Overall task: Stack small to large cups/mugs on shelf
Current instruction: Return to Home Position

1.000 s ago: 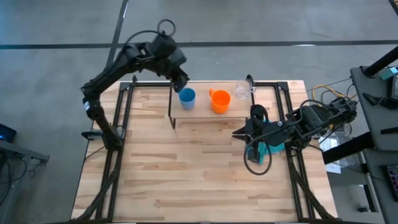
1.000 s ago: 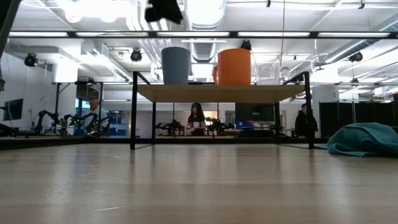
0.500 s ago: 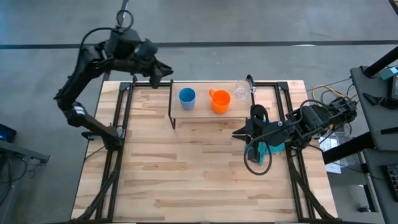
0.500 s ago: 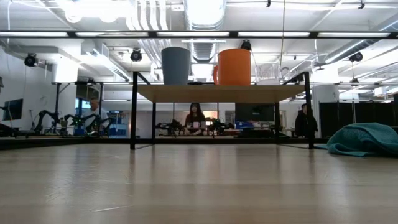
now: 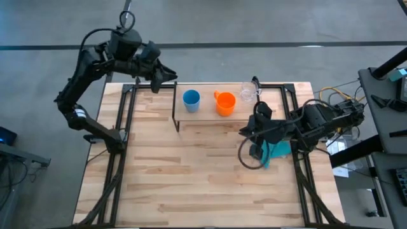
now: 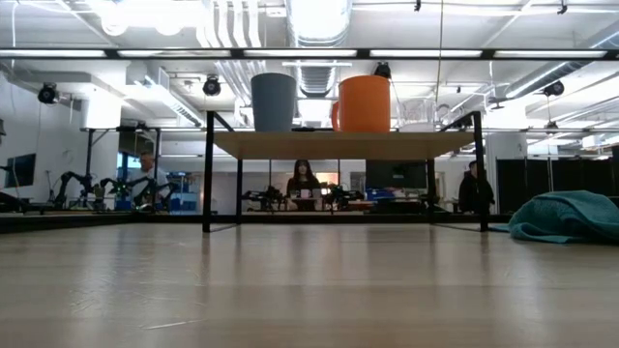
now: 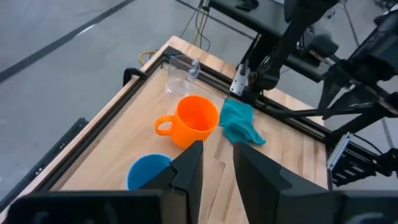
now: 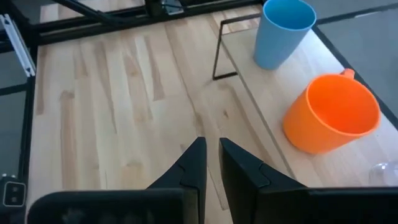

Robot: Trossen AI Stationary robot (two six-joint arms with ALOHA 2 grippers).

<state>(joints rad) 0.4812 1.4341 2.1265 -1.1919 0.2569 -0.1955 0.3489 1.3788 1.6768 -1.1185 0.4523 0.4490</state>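
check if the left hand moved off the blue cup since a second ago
Yes. The left hand has drawn left, from above the blue cup to past the shelf's left end.

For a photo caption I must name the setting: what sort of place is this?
Probably a robotics lab in an open industrial hall: bare ceiling ducts, more robot arms on benches in the background, and a person at a workbench farther back.

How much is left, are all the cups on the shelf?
Not nearly finished. The blue cup, orange mug and clear cup all stand in a row on the shelf. Nothing is in hand: the left gripper hangs at the table's back edge, the right gripper over the table by the teal cloth, both empty. Stacking the cups is still left.
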